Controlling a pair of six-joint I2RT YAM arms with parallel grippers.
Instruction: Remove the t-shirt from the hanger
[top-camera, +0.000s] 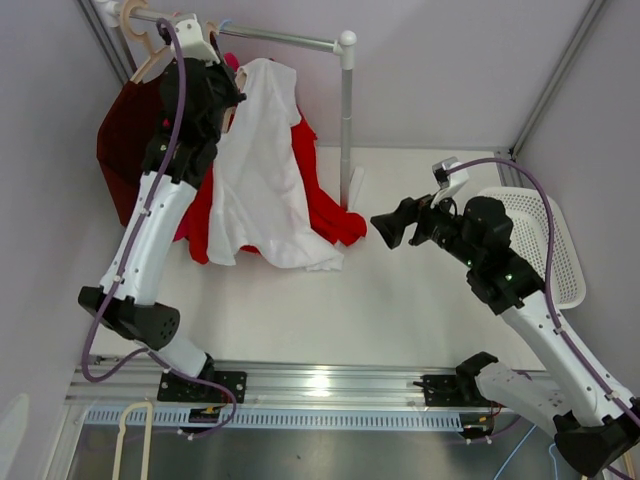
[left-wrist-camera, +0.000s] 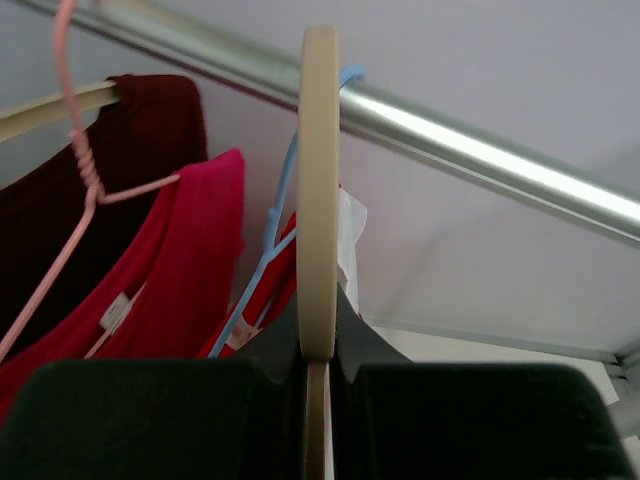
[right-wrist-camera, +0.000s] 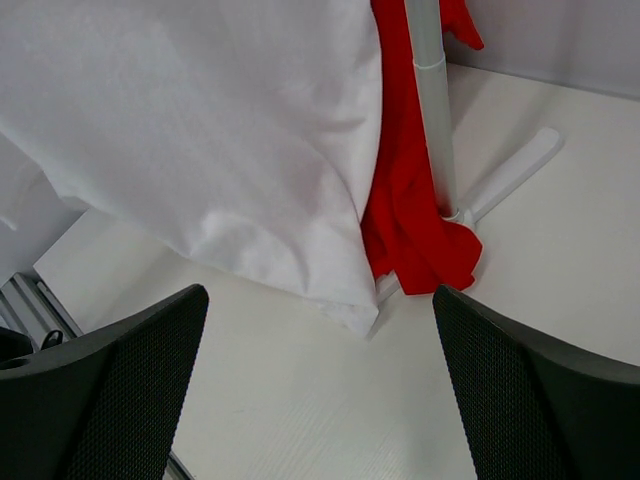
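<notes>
Hanging from the shiny round metal rail (top-camera: 280, 38), the soft white cloth t-shirt (top-camera: 265, 170) runs its long way down to the flat white counter (top-camera: 400, 310). Its bottom edge lies there in loose folds. It seems to sit on the hanger with the smooth, cream, curved hook (left-wrist-camera: 318, 200).

The left claw (left-wrist-camera: 318, 375) is up by the rail. Its two black pads are pressed together on the thin hook, pinching it. The right claw (top-camera: 385, 228) is well above the counter, spread wide, and holds nothing. The bottom of the white shirt lies in front of it, near but not touching. So the right arm is nearer the loose bottom edge, and the left arm is nearer the hanger. I think the next move is a pull on that edge while the hook is held.

The white shirt looks thin and floppy, with soft wrinkles. A bright red cloth t-shirt (top-camera: 325, 200) hangs just behind it and bunches by the foot of the grey metal post (top-camera: 346, 120). A dark red shirt (top-camera: 125, 130) and a pink shirt (left-wrist-camera: 190, 260) hang close by, so the claw could catch the wrong cloth.
</notes>
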